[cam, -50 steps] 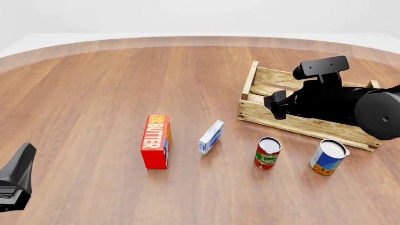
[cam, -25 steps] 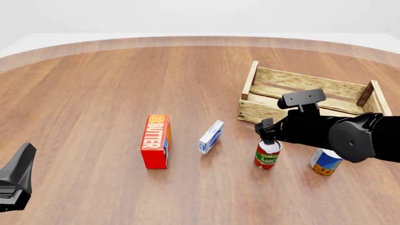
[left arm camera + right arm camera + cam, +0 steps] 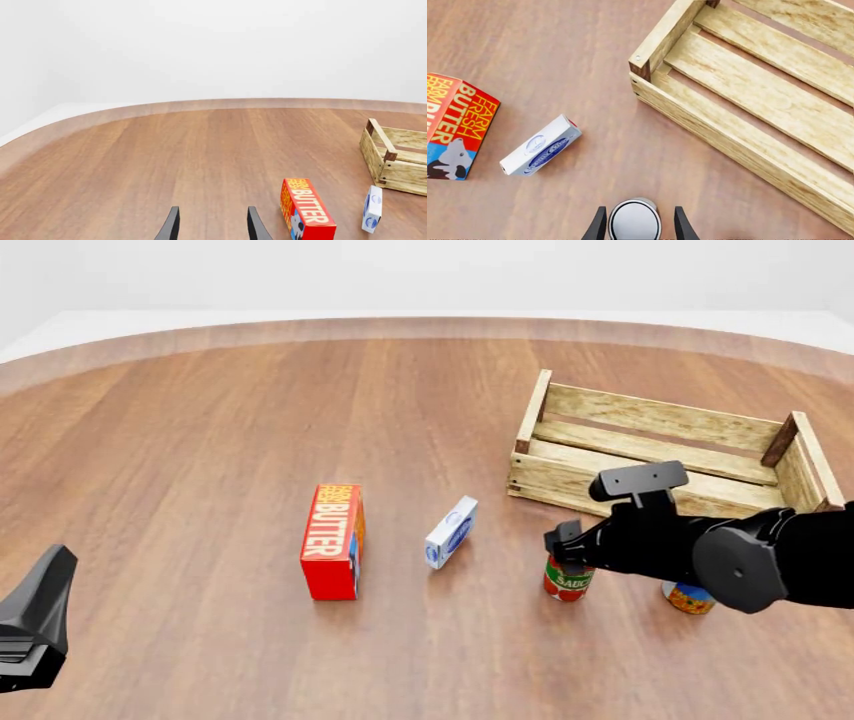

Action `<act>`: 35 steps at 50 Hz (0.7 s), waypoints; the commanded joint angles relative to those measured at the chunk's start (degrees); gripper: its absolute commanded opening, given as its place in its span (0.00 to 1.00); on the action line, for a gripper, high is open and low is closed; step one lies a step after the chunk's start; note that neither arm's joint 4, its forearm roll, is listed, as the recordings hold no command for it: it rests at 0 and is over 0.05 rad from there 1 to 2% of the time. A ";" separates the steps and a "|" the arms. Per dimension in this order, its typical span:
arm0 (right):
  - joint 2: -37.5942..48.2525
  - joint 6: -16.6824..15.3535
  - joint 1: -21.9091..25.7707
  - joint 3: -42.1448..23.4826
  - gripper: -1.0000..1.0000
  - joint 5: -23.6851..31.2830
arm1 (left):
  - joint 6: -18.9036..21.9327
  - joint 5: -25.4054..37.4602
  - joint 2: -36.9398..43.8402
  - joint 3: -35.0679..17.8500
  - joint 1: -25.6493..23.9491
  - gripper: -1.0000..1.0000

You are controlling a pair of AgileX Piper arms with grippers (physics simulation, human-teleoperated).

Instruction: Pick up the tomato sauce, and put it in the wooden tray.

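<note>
The right hand (image 3: 634, 225), fingers spread, straddles the tomato sauce (image 3: 634, 220), apparently not yet gripping; next it must clench, then lift toward the wooden tray (image 3: 667, 425).

The counter (image 3: 200, 440) is coloured a warm reddish-brown with fine wood grain, edged by a paler band against a white backdrop. The wooden tray (image 3: 641, 420) is shown in pale yellowish wood with darker brown corner posts. The tomato sauce (image 3: 569, 582) is marked by a red label with a green band and white lettering; its top is seen as silver in the right wrist view. A butter box (image 3: 332, 540) is coloured bright red with yellow lettering and a blue lower panel. A small carton (image 3: 451, 532) is white with blue print. A second can (image 3: 687, 598) is patterned in blue and orange. Both arms are rendered black.
</note>
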 commanded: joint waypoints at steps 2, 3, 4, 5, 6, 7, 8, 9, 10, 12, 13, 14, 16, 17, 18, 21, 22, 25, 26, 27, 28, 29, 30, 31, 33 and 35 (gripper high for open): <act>1.82 0.47 0.28 0.95 1.00 -1.46 | 0.00 0.00 0.00 0.00 0.00 1.00; 2.05 0.31 0.32 0.92 1.00 -1.31 | 0.00 0.00 0.00 0.00 0.00 1.00; 2.03 0.32 0.31 0.95 1.00 -1.32 | 0.00 0.00 0.00 0.00 0.00 1.00; 2.12 0.35 0.31 1.02 1.00 -1.40 | 0.00 0.00 0.00 0.00 0.00 1.00; 2.18 0.40 0.24 1.10 1.00 -1.47 | 0.00 0.00 0.00 0.00 0.00 1.00; 2.23 0.50 0.24 1.14 1.00 -1.46 | 0.00 0.00 0.00 0.00 0.00 1.00; 2.23 0.50 0.24 1.14 1.00 -1.46 | 0.00 0.00 0.00 0.00 0.00 1.00; 2.23 0.50 0.24 1.14 1.00 -1.46 | 0.00 0.00 0.00 0.00 0.00 1.00; 2.22 0.44 0.22 1.29 1.00 -1.53 | 0.00 0.00 0.00 0.00 0.00 1.00; 2.22 0.44 0.22 1.29 1.00 -1.54 | 0.00 0.00 0.00 0.00 0.00 1.00; 2.85 0.85 0.79 1.45 1.00 -2.05 | 0.00 0.00 0.00 0.00 0.00 1.00; 3.18 1.08 0.92 1.57 1.00 -2.45 | 0.00 0.00 0.00 0.00 0.00 1.00; 3.85 1.15 0.99 1.74 1.00 -3.06 | 0.00 0.00 0.00 0.00 0.00 1.00; 3.86 1.15 0.99 1.74 1.00 -3.07 | 0.00 0.00 0.00 0.00 0.00 1.00; 3.86 1.15 0.99 1.74 1.00 -3.07 | 0.00 0.00 0.00 0.00 0.00 1.00; 4.70 1.41 1.13 1.98 1.00 -3.70 | 0.00 0.00 0.00 0.00 0.00 1.00; 4.87 1.64 1.19 1.99 1.00 -3.80 | 0.00 0.00 0.00 0.00 0.00 1.00; 5.28 2.39 1.84 1.78 1.00 -3.87 | 0.00 0.00 0.00 0.00 0.00 1.00; 5.28 2.39 1.84 1.78 1.00 -3.87 | 0.00 0.00 0.00 0.00 0.00 1.00; 5.47 2.15 1.71 1.80 1.00 -3.97 | 0.00 0.00 0.00 0.00 0.00 1.00; 5.70 2.46 1.89 1.75 1.00 -4.04 | 0.00 0.00 0.00 0.00 0.00 1.00; 5.70 2.46 1.89 1.74 1.00 -4.04 | 0.00 0.00 0.00 0.00 0.00 1.00; 5.88 2.32 1.69 1.81 1.00 -4.20 | 0.00 0.00 0.00 0.00 0.00 1.00; 6.10 2.16 1.51 1.90 1.00 -4.44 | 0.00 0.00 0.00 0.00 0.00 1.00; 6.55 2.45 1.84 1.90 1.00 -4.63 | 0.00 0.00 0.00 0.00 0.00 1.00; 6.57 2.39 1.78 1.93 1.00 -4.64 | 0.00 0.00 0.00 0.00 0.00 1.00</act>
